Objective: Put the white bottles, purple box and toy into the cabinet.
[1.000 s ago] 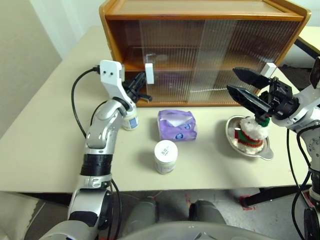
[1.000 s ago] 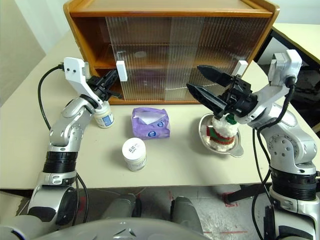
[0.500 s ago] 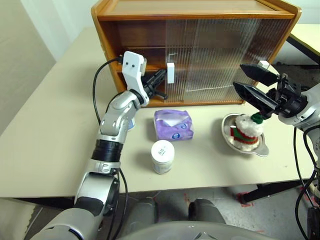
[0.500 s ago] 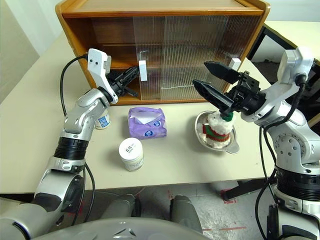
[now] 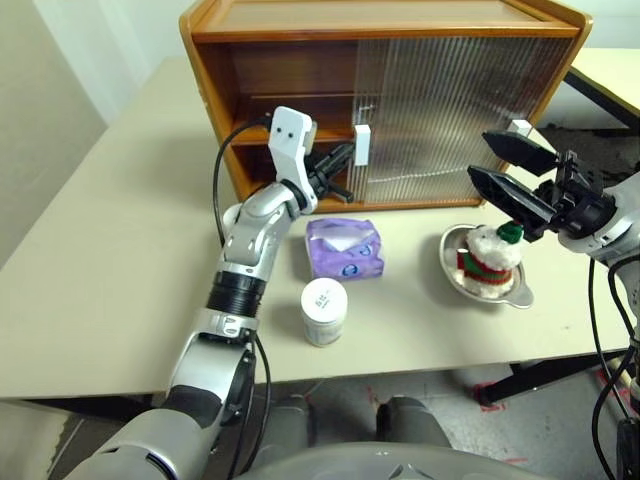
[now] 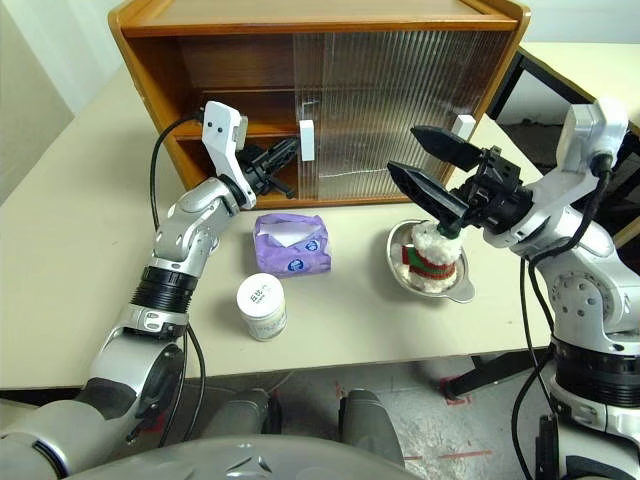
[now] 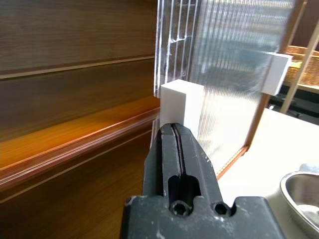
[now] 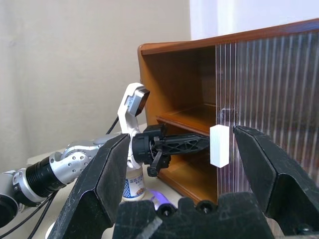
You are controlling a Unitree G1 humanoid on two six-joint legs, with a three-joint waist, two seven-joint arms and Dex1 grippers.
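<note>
The left gripper [image 5: 348, 158] was closed with nothing between its fingers, its tips pressed against the left side of the white handle [image 5: 362, 145] on the cabinet's [image 5: 300, 20] ribbed sliding door [image 5: 450, 110]. That door stood part-way across, leaving the left section of both shelves exposed.

One white bottle [image 8: 133, 185] stood on the table [image 5: 90, 270] behind the left forearm, at about nine o'clock from the purple box [image 5: 345, 248], seen from the right wrist camera. The purple box lay just in front of the cabinet's base, and the second white bottle [image 5: 325, 311] stood at about seven o'clock from it, near the table's front edge.

At about three o'clock from the box, the toy [image 5: 485, 260] sat in a shiny steel bowl [image 5: 518, 292]. The right gripper [image 5: 512, 172] hung just above the toy, fingers spread wide and gripping nothing, pointing toward the cabinet. A second white handle [image 5: 520, 127] showed at the door's right edge.
</note>
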